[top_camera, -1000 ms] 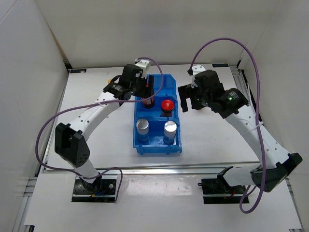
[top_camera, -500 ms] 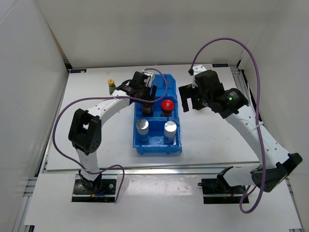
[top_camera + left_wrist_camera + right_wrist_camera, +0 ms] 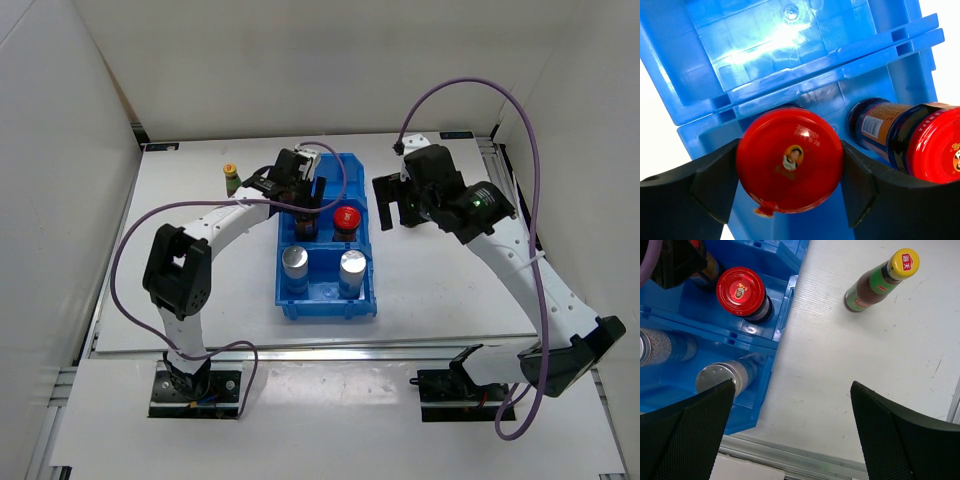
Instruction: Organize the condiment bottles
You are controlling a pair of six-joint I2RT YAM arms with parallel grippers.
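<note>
Looking through the left wrist view, you see your left tool [image 3: 790,162] letting go of a red-lidded jar [image 3: 789,150] inside the blue bin [image 3: 765,50], just beside the second red-lidded jar [image 3: 935,142]. Your right tool [image 3: 792,430] hangs with its fingers apart over the tabletop [image 3: 840,365], near a yellow-capped bottle [image 3: 875,282].

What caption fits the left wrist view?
Left gripper letting go of a red-lidded jar in the blue bin, a second jar beside it.
</note>
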